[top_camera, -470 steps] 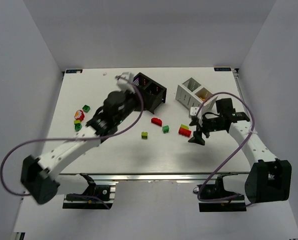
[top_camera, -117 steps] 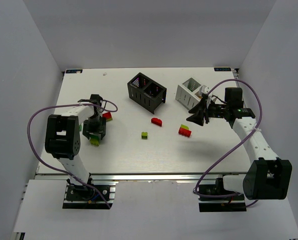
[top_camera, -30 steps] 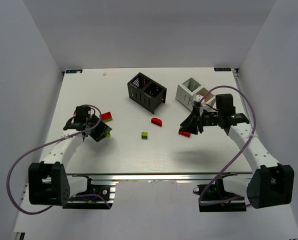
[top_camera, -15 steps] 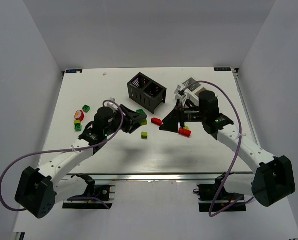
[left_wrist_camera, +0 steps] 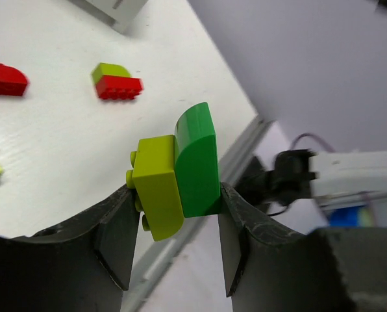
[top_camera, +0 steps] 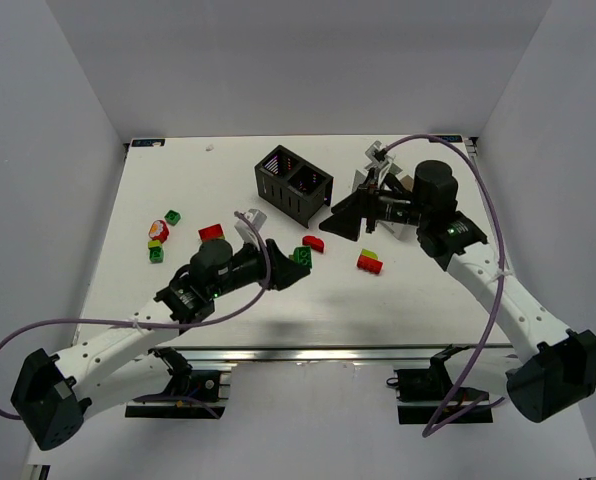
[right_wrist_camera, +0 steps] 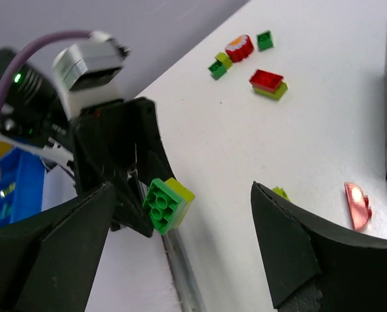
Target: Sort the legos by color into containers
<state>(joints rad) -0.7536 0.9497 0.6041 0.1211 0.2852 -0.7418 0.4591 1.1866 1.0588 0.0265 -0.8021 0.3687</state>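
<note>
With the left gripper [left_wrist_camera: 176, 201] clamped on the lime-and-green two-brick plastic stack [left_wrist_camera: 180, 166], held aloft over the middle of the white tabletop [top_camera: 388, 300], the wide-open right gripper [top_camera: 330, 224] facing it should, I judge, close squarely on the exposed end, clear of the holding jaws.

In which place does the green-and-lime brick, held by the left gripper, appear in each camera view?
Top external: the green-and-lime brick is near the picture's centre, slightly below it.
Left wrist: it fills the picture's centre.
Right wrist: it is lower left of centre.
Shared landmark: the red rounded brick shows in all three views.
</note>
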